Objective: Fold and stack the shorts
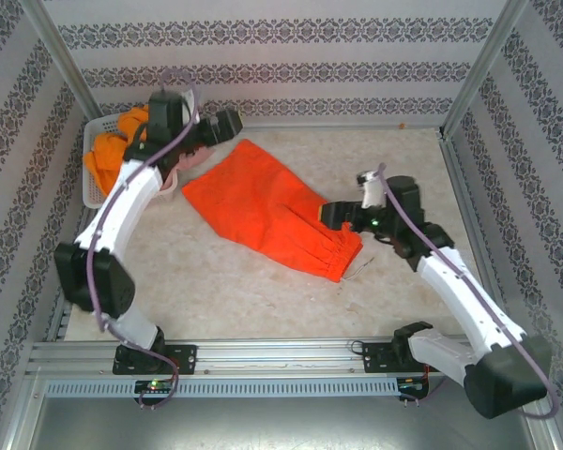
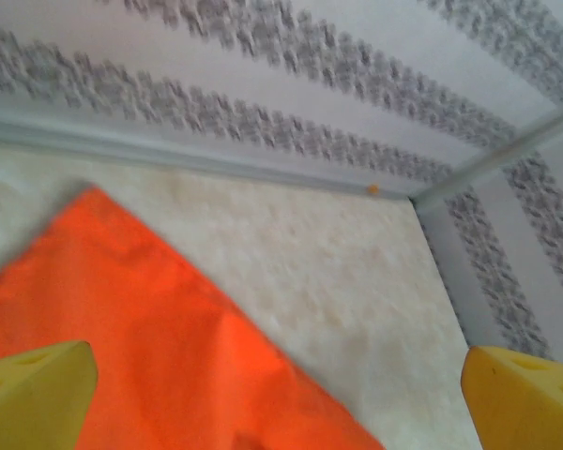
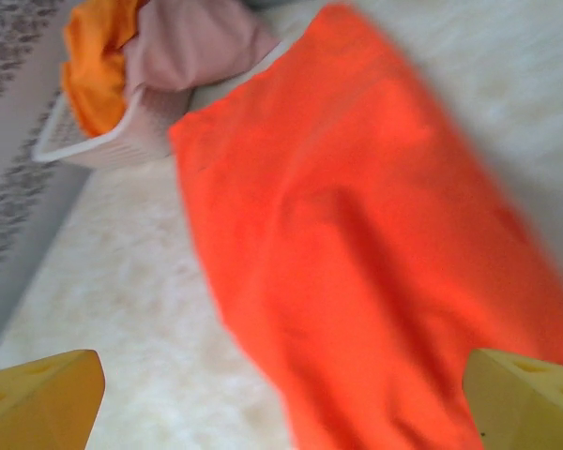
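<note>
Shorts of bright red-orange cloth (image 1: 263, 211) lie flat and diagonal on the pale speckled table (image 1: 263, 281), with the gathered waistband toward the near right. The right gripper (image 1: 328, 216) is at that end and the left gripper (image 1: 233, 127) is over the far corner, both spread wide and holding nothing. Yellow-orange shorts (image 1: 108, 155) and dusty pink shorts (image 3: 192, 47) sit heaped in the white plastic mesh basket (image 3: 113, 141) at the far left.

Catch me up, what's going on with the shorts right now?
The red-orange shorts lie spread out mid-table. The left gripper is open by their far corner, the right gripper open near the waistband end; neither holds cloth. Yellow-orange shorts and pink shorts wait in the white basket at far left.
</note>
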